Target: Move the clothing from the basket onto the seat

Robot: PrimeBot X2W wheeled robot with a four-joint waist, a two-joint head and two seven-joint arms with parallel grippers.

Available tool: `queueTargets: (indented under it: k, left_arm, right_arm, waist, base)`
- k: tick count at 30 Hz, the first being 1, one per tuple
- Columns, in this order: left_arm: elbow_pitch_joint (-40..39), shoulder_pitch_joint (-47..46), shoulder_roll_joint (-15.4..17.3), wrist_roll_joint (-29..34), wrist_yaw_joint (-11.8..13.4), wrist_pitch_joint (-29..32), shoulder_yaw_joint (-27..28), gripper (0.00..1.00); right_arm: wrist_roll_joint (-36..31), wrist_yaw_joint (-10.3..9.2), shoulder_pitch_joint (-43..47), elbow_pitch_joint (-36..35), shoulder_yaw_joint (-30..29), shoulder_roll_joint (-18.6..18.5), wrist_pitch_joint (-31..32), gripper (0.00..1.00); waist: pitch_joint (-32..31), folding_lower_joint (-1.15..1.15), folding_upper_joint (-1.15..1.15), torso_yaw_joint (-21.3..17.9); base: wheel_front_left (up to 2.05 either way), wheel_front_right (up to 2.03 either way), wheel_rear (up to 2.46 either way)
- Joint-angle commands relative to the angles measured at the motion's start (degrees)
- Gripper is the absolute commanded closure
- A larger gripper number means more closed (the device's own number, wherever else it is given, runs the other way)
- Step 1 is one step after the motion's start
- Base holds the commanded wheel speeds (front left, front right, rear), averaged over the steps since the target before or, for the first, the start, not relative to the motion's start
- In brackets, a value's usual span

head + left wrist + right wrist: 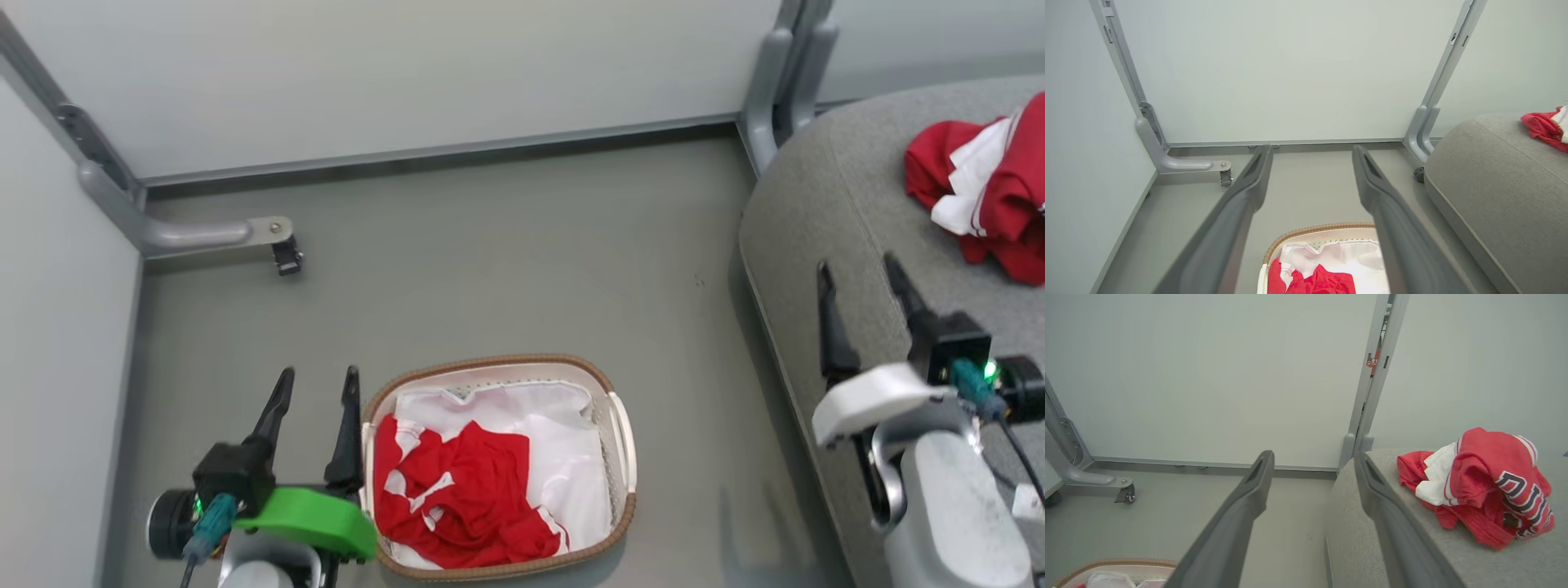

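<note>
Apparently half done: one garment (1004, 188) on the seat (824, 212) beyond the right tool (856, 261), another garment (473, 482) in the basket (490, 361) beside the left tool (320, 371); both tools gape empty.

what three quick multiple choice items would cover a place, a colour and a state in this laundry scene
1. Where is the basket?
A. on the floor beside the left gripper
B. on a shelf
C. hanging from a hook

2. What colour is the basket's rim?
A. blue
B. brown
C. black

3. How do the left gripper and the right gripper stand?
A. both shut on fabric
B. one open, one shut
C. both open and empty

Answers:
1 A: the basket sits on the grey floor, just right of the left gripper.
2 B: a brown woven band runs round its top.
3 C: each pair of fingers is spread with nothing between them, and red clothing lies in the basket.
</note>
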Motion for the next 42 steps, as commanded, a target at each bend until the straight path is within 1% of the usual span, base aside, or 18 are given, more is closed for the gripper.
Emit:
queueTargets:
  k: [1,6,9,16,21,29,42]
  left_arm:
    - [-0.6,1.8,-0.4,0.7,0.2,0.0,1.0,0.00]
    - [-1.7,5.9,-1.2,1.4,-0.5,0.0,3.8,0.00]
    - [-2.2,7.9,-1.9,1.2,-0.6,0.0,5.1,0.00]
    - [-2.6,10.0,-2.4,1.6,-0.9,0.0,6.4,0.00]
    - [-2.5,10.5,-2.6,1.5,-1.3,0.0,7.0,0.00]
    - [-2.1,10.2,-2.6,1.4,-1.8,0.0,6.7,0.00]
    - [-1.9,9.1,-2.6,0.7,-1.2,0.0,5.7,0.00]
  right_arm:
    - [1.6,-0.06,2.3,-1.2,1.0,-0.2,-0.1,0.00]
    - [5.9,-0.06,9.0,-4.8,4.0,-0.2,-0.1,0.00]
    - [8.6,-0.06,12.5,-5.8,4.7,-0.2,-0.1,0.00]
    - [10.8,-0.06,17.1,-6.2,6.7,-0.1,-0.1,0.00]
    - [11.4,-0.06,17.8,-6.0,7.8,-0.1,-0.1,0.00]
    - [11.4,-0.06,17.2,-5.7,8.0,-0.1,-0.1,0.00]
    - [10.7,-0.06,16.3,-5.6,8.2,-0.1,-0.1,0.00]
  waist:
    - [-2.8,0.00,0.00,2.7]
    - [-4.1,0.00,0.00,3.3]
    - [-4.8,0.00,0.00,3.4]
    - [-5.9,0.00,0.00,3.0]
    - [-6.1,0.00,0.00,2.7]
    - [-5.9,0.00,0.00,2.8]
    - [-4.8,0.00,0.00,2.4]
  base:
    - [0.00,0.00,0.00]
    - [0.00,0.00,0.00]
    - [0.00,0.00,0.00]
    - [0.00,0.00,0.00]
    - [0.00,0.00,0.00]
    - [0.00,0.00,0.00]
    - [0.00,0.00,0.00]
